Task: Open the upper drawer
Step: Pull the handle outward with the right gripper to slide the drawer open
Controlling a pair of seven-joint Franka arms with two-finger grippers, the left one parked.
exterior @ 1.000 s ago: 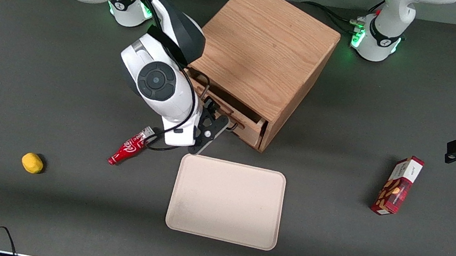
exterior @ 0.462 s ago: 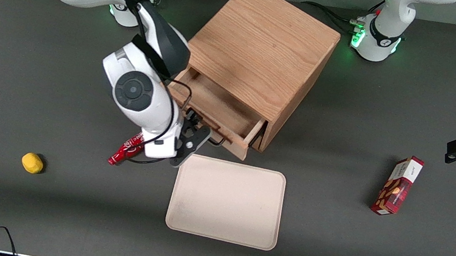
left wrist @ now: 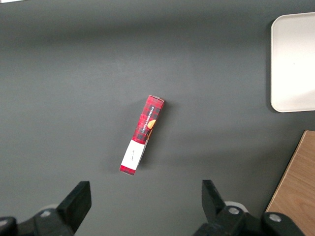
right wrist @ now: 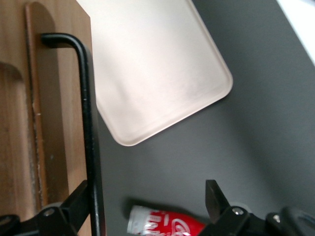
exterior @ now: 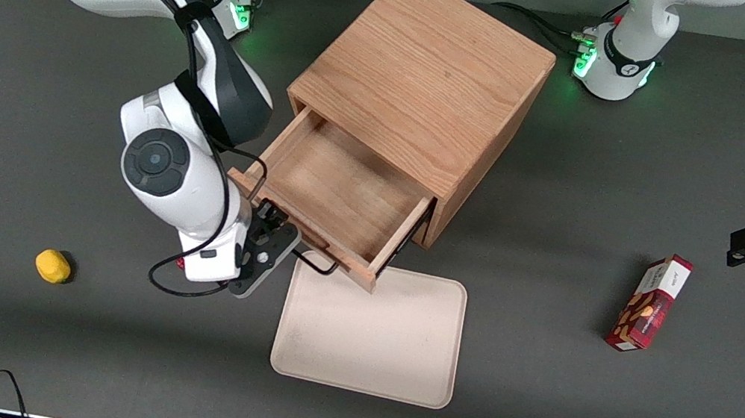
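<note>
The upper drawer (exterior: 337,192) stands pulled far out of the oak cabinet (exterior: 433,75), and its bare wood inside shows. Its front (right wrist: 54,123) carries the long black wire handle (right wrist: 87,123), which also shows in the front view (exterior: 319,269). My gripper (exterior: 273,216) is at the handle's end toward the working arm. In the right wrist view the gripper (right wrist: 147,204) is open. The handle bar lies between the fingers, right against one finger (right wrist: 81,206); the second finger (right wrist: 214,201) stands well off it. The lower drawer is hidden under the open one.
A beige tray (exterior: 370,337) lies on the table just in front of the drawer; it also shows in the right wrist view (right wrist: 152,73). A red bottle (right wrist: 167,227) lies under my gripper. A yellow object (exterior: 53,265) and a red box (exterior: 652,303) lie farther off sideways.
The upper drawer has slid out of the cabinet toward the front camera. My gripper has moved the same way with the handle, over the red bottle.
</note>
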